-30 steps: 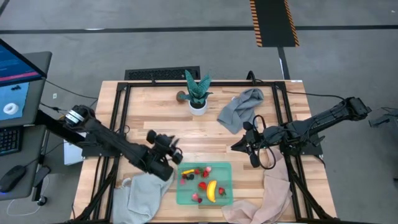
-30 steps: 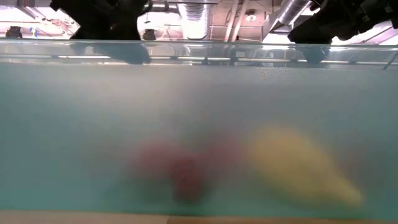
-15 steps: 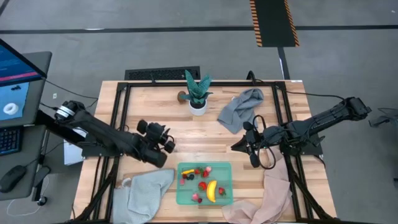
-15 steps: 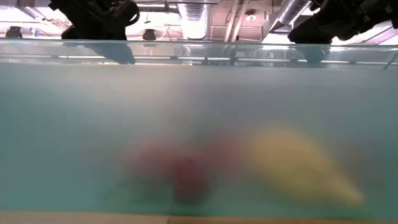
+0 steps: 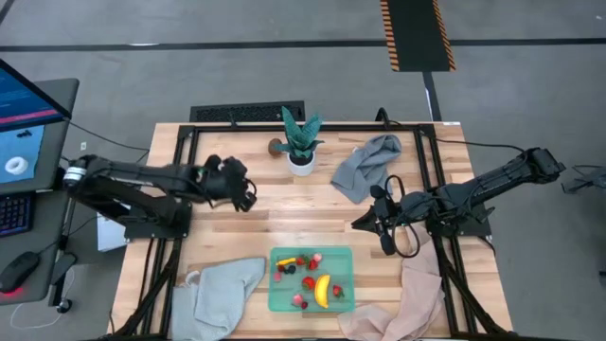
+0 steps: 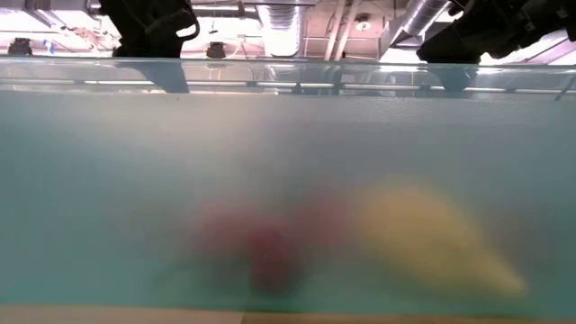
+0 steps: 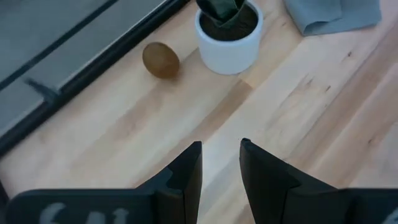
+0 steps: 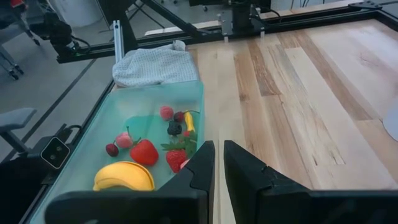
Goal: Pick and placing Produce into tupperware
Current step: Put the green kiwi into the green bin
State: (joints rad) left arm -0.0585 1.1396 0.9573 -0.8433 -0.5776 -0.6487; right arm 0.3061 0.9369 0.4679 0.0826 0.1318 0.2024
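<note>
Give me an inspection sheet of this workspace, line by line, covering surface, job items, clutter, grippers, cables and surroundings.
Surface: light wooden slat table inside a black metal frame.
Job's things: translucent mint-green rectangular tupperware at the near edge, holding a yellow banana, red strawberries and dark berries; a brown round piece lies outside it, beside the white pot.
Clutter: green potted plant in a white pot; a grey cloth at the far side; two pale cloths flanking the tupperware.
Grippers: left gripper empty, fingers slightly apart, facing the brown piece; right gripper waits right of centre, empty, nearly closed.
Cables: black loop under the right arm.
Surroundings: grey floor, a monitor at left.
</note>
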